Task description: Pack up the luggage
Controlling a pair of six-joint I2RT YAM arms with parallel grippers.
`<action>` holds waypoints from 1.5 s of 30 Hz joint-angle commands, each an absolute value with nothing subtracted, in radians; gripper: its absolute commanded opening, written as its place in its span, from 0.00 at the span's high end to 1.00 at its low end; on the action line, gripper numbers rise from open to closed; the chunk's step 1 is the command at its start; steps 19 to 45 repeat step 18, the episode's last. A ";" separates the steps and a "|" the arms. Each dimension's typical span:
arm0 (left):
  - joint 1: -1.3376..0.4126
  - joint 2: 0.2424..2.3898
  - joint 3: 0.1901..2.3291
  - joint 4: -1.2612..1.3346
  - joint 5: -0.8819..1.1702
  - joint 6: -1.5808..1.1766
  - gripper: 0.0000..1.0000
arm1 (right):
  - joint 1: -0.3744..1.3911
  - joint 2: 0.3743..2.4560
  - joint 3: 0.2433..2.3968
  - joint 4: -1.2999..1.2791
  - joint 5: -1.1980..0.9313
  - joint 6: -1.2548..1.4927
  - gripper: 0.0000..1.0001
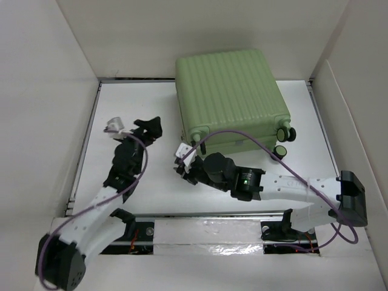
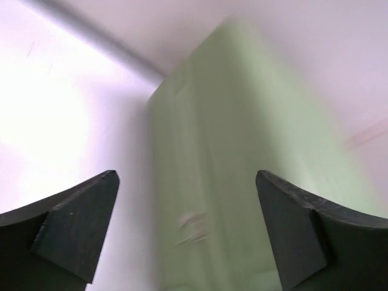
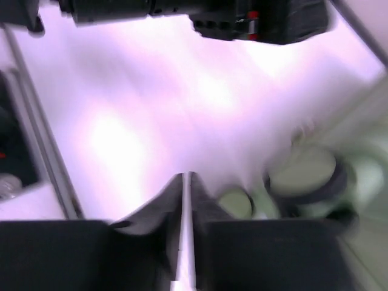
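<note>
Green luggage [image 1: 230, 97] is lying closed at the back of the table [image 1: 163, 197], wheels [image 1: 284, 133] pointing toward the arms. Left gripper [image 2: 187, 182] is gaping wide, facing its shell. Right gripper [image 3: 187, 179] is sitting pressed almost together off its near-left corner.

A white tabletop [image 1: 139, 103], brightly lit, fills the middle of the overhead frame. The luggage [image 1: 227, 97], a pale green hard-shell case, lies flat and shut on it in the upper centre, with its ribbed shell facing up and its far edge close to the back wall [image 1: 182, 30]. Its black-and-green wheels [image 1: 284, 133] jut from the case's lower right corner, over the white surface.
</note>
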State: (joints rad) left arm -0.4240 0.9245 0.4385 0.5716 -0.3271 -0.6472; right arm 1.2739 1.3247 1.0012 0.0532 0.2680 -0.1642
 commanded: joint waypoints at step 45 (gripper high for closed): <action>-0.428 0.387 0.693 0.002 -0.124 -0.608 0.01 | 0.909 0.778 0.876 0.078 0.297 -0.095 0.00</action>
